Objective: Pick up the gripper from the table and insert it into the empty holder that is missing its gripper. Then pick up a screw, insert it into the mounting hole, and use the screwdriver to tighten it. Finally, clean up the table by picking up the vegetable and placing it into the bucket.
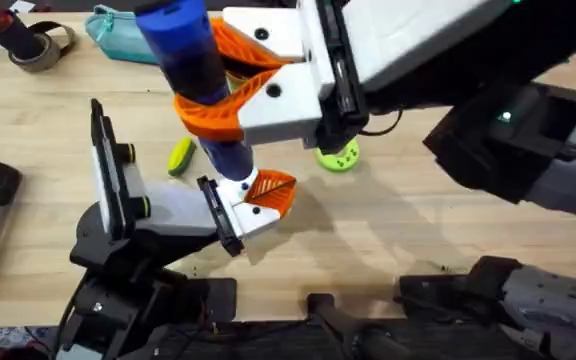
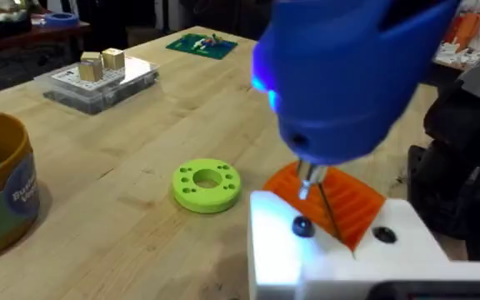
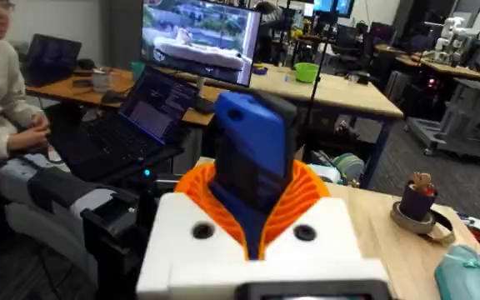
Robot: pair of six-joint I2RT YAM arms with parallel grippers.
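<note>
**Screwdriver held over the holder's mounting hole**

In the overhead view we see the right gripper (image 1: 230, 88), its orange-padded fingers clamped around the blue screwdriver (image 1: 193, 70), which stands nearly upright with its tip at the white holder (image 1: 240, 212). The orange gripper (image 1: 272, 189) sits in that holder, at about 5 o'clock from the right gripper. The holder is part of the left gripper (image 1: 251, 203); its fingers are closed.

The vegetable (image 1: 179, 157) lies on the desk (image 1: 388, 220) at about 10 o'clock from the holder, just beside the screwdriver's lower end. A lime-green disc (image 1: 339, 156) lies at about 2 o'clock from the holder.

The left wrist view adds what the overhead hides: the screwdriver's bit (image 2: 307, 185) standing over a dark screw (image 2: 302, 226) in the white block, and the bucket (image 2: 0, 187) well apart from it on the desk. The right wrist view shows the screwdriver's blue body (image 3: 251, 150) wedged between the orange pads (image 3: 307, 196).
</note>
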